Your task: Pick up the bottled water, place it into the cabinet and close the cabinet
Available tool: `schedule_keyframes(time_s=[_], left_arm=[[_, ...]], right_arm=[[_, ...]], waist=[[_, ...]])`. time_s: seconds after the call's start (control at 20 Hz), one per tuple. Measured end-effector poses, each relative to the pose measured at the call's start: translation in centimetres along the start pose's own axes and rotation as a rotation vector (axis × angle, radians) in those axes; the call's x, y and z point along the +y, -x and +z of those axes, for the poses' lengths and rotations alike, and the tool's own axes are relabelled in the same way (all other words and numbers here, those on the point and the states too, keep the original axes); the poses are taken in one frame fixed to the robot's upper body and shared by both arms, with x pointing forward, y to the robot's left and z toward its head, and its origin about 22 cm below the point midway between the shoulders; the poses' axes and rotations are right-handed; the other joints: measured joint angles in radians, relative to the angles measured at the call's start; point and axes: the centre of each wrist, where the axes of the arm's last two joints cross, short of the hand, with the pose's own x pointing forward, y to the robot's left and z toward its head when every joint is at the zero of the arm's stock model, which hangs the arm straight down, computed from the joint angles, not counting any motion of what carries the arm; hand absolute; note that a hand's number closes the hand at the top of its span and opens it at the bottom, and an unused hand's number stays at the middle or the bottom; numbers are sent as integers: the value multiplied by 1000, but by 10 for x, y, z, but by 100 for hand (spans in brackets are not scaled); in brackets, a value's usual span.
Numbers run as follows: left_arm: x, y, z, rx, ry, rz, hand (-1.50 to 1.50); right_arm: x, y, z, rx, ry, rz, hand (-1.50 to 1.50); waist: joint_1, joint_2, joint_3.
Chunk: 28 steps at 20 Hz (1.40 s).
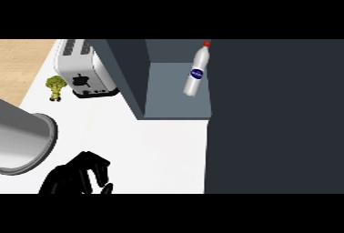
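Already your bottled water (197,72) stands in the cabinet (176,91), far ahead and right of your left hand (79,176), whose fingers are curled on nothing above the worktop (154,145). It looks light, stiff, slick — take its labelled middle. The right hand isn't visible.

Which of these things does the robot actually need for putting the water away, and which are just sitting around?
Needed:
- bottled water, already standing inside
- cabinet, not yet closed
- left hand, fingers curled, holding nothing

Just sitting around:
- toaster
- broccoli
- grey pot
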Motion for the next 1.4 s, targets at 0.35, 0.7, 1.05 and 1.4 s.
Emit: schedule_keyframes(time_s=[0.35, 0.7, 1.05, 1.4], left_arm=[[36, -27, 6, -34, -34, -5, -150], [60, -47, 13, -37, -61, -29, -150], [76, -60, 23, -16, -58, -21, -150], [92, -71, 28, -6, -68, -23, -150]], right_arm=[[6, 6, -9, -3, -94, -42, 150], [11, 13, -27, 12, -205, -86, 150], [15, 17, -51, 30, -331, -95, 150], [20, 18, -80, 60, -432, -70, 150]], waist=[[3, -5, -4], [16, -11, -8], [32, -17, -14], [42, -22, -18]])
